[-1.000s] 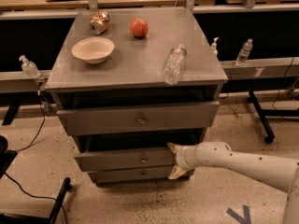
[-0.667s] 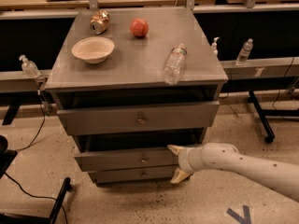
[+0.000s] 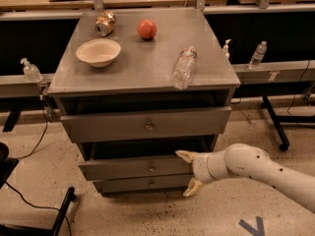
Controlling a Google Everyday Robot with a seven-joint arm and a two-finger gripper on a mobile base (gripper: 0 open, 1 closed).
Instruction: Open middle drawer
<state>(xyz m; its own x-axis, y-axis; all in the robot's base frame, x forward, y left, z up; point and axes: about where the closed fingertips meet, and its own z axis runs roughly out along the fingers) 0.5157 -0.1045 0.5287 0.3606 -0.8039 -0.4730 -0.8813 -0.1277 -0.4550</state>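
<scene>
The grey cabinet has three drawers. The middle drawer is the second one, a wide flat front with a small round knob; a dark gap shows above it. My gripper is at the right end of this drawer front, to the right of the knob. Its fingers are open and set one above the other. The upper fingertip is at the front's top edge and the lower one is level with the bottom drawer. It holds nothing. My white arm reaches in from the lower right.
On the cabinet top are a white bowl, a can, a red fruit and a lying plastic bottle. The top drawer juts forward. A chair base stands lower left and a table leg to the right.
My gripper has stayed at the right end of the middle drawer, shifting right and up. The drawer has not visibly moved.
</scene>
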